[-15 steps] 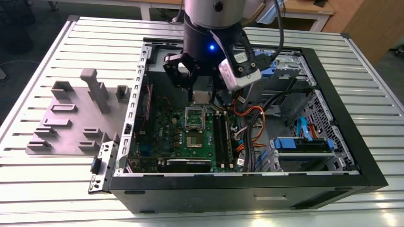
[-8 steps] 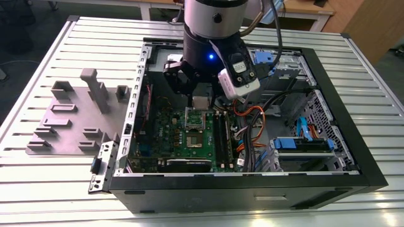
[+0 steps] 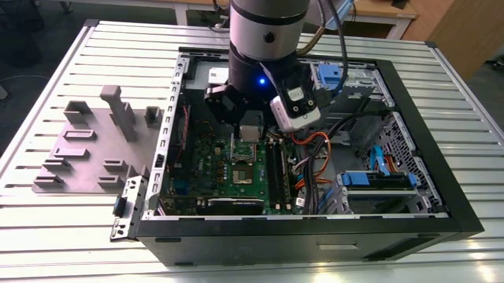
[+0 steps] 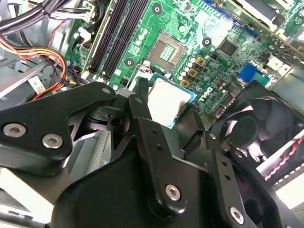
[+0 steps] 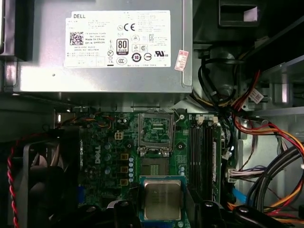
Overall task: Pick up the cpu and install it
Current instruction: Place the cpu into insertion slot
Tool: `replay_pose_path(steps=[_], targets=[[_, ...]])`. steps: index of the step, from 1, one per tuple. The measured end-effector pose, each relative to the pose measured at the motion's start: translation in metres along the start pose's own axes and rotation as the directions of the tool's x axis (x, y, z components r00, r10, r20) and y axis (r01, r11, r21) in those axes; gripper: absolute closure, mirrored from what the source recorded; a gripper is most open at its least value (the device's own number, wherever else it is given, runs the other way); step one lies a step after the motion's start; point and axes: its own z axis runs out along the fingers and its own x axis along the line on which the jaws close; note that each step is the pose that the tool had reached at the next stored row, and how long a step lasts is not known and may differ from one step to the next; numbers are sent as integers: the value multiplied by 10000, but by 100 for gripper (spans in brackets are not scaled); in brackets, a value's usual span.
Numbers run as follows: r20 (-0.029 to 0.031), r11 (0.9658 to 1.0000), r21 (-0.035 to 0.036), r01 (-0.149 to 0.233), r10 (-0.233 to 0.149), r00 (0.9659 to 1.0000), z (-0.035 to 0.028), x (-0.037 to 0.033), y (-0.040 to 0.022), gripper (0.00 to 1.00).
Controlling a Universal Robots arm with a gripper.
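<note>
Ribbed metal counter point(image 3: 55, 247) is carrying an open computer case point(image 3: 315, 247), and the arm point(image 3: 264, 35) is reaching down inside it. Its jaws are pinching the cpu point(image 4: 167, 97) by two opposite edges, holding it clear above the green board point(image 5: 102, 142), close to the open socket point(image 4: 171, 50). Whether it is sitting squarely over the socket I cannot tell. Trouble, as I am judging it, is lying in the alignment: a chip going down tilted or off-centre is risking bent pins, or catching the flipped-back metal frame point(image 5: 140, 133). Such a thin-edged grip is also inviting a slip, and the arm is working near loose cables point(image 5: 270, 137).
</note>
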Motion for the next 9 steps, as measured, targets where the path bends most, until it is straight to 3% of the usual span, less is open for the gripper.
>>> replay_pose_path(steps=[5,9], targets=[[1,10000,-1,0,0,10000,89,-2,-56,53],[0,10000,1,-1,1,10000,160,-2,-66,53]])
